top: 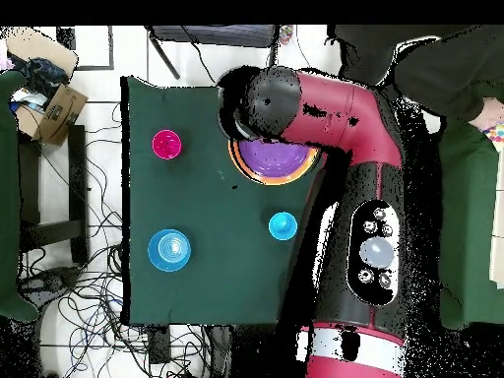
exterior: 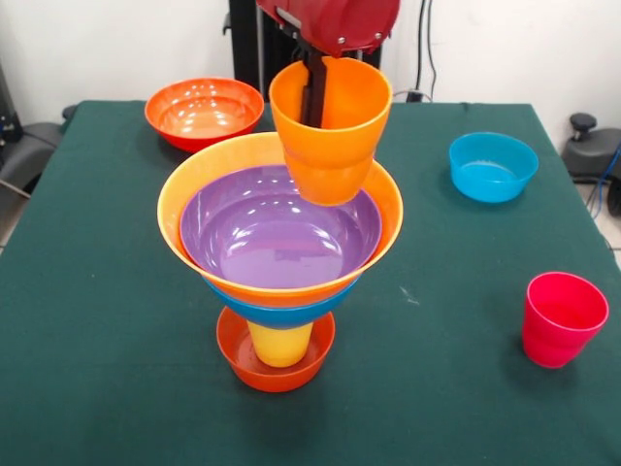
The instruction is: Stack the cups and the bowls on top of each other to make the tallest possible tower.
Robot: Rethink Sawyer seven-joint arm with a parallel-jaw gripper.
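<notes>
Hand (exterior: 312,92) grips orange cup (exterior: 330,131) by rim, over tower's (exterior: 279,254) purple bowl (exterior: 277,233).

We list: green table cloth (exterior: 97,320); cardboard box (top: 54,103) far left; floor cables (top: 89,295); a person's dark sleeve (top: 433,69).

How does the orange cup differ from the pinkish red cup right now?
The orange cup hangs in the air above the purple bowl, held at its rim by the pincer; the pinkish red cup stands alone on the green table, off to the side. Both are upright, open end up, and empty.
</notes>
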